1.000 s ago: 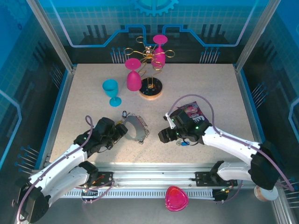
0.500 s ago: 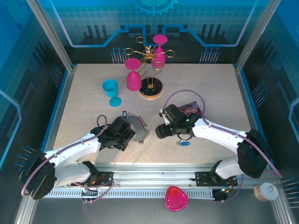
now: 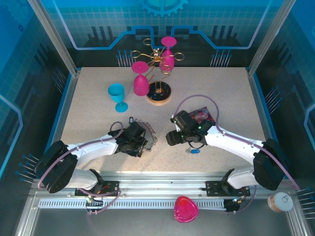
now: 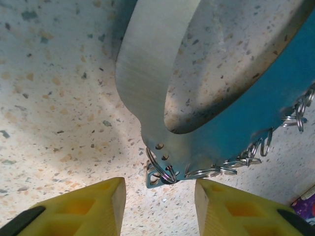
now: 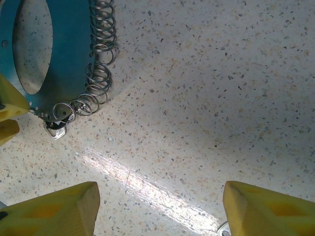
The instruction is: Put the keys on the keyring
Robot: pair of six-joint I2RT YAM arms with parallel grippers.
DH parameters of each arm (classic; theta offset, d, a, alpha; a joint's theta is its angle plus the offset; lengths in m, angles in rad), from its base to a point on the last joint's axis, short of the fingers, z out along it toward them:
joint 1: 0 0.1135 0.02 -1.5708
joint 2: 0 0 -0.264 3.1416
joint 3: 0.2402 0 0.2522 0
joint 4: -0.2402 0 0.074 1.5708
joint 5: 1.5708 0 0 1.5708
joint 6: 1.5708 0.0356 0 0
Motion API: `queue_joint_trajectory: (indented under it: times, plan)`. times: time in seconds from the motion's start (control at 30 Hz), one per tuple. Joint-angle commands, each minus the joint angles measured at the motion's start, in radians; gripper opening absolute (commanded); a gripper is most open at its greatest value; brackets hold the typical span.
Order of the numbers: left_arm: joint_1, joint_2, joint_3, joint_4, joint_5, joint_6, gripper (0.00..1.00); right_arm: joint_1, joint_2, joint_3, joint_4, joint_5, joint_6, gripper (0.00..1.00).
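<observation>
Left gripper, jaws apart, faces the keyring at twelve o'clock. Right gripper has jaws wide apart. Purple packet lettering is unreadable.

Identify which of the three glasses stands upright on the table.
The blue glass, left of the rack: it stands bowl-up on the table, while the two pink glasses hang upside down on the rack.

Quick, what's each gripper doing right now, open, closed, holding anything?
Left gripper: open, holding nothing; the keyring end lies just ahead of it.
Right gripper: open, holding nothing.
</observation>
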Motion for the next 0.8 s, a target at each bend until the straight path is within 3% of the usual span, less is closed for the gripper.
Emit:
queue_joint_trajectory:
  times: [0.0, 0.53, 0.7, 0.77]
  plan:
    - [-0.007, 0.022, 0.02, 0.016, 0.024, -0.041, 0.38, -0.006, -0.023, -0.016, -0.022, 0.015, 0.017, 0.68]
    - [-0.006, 0.02, -0.05, -0.011, 0.015, -0.087, 0.26, -0.009, -0.008, 0.001, -0.029, -0.027, -0.021, 0.68]
    - [-0.005, -0.021, -0.061, -0.08, -0.008, -0.086, 0.25, -0.008, 0.014, 0.022, -0.017, -0.097, -0.081, 0.69]
    - [-0.003, -0.041, -0.06, -0.116, -0.023, -0.087, 0.32, -0.005, 0.016, 0.023, 0.016, -0.148, -0.123, 0.69]
